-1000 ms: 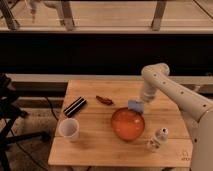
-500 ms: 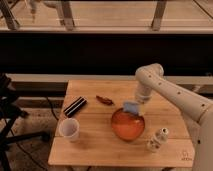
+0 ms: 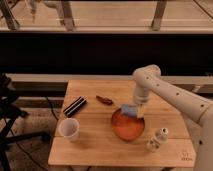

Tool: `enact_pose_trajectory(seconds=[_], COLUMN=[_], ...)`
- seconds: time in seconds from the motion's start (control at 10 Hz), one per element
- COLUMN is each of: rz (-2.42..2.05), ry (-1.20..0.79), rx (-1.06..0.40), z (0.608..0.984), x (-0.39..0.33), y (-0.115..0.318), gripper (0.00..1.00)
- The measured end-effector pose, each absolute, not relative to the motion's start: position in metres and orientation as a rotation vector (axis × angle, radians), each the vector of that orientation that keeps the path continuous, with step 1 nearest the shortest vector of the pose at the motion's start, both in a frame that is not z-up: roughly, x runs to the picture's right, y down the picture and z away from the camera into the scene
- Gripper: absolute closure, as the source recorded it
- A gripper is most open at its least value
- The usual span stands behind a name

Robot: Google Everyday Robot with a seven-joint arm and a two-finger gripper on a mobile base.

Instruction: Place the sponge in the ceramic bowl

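Note:
The light-blue sponge [image 3: 130,110], with a yellowish layer on its right side, hangs just over the far rim of the orange ceramic bowl [image 3: 126,131]. The bowl sits at the middle right of the wooden table [image 3: 100,145]. My gripper [image 3: 135,106] comes down from the white arm at the right and is shut on the sponge from above. The fingers themselves are mostly hidden behind the sponge and the wrist.
A white cup [image 3: 69,129] stands at the table's front left. A black striped bar [image 3: 75,106] lies behind it, and a small reddish-brown object [image 3: 104,100] lies nearer the middle. A small white bottle [image 3: 156,140] stands right of the bowl. A dark stand [image 3: 10,115] is off the left edge.
The arm has swung left with the sponge, carrying it from beside the bowl's right rim to over the bowl's far edge. Nothing else on the table moved.

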State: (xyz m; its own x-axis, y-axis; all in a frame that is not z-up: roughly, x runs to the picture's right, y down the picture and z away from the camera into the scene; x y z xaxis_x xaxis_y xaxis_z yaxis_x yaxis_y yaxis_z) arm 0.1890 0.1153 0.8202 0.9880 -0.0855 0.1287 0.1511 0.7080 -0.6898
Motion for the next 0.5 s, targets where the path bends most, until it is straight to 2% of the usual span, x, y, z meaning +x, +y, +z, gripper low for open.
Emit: enact_pose_trajectory(seconds=[0.3,0.5], rz=[-0.144,-0.150], ry=[-0.091,-0.091], rx=[-0.784,-0.789], z=[0.8174,0.8150], x=[0.1858,0.1840], y=[0.1197,0.1228], gripper=[0.98,0.91])
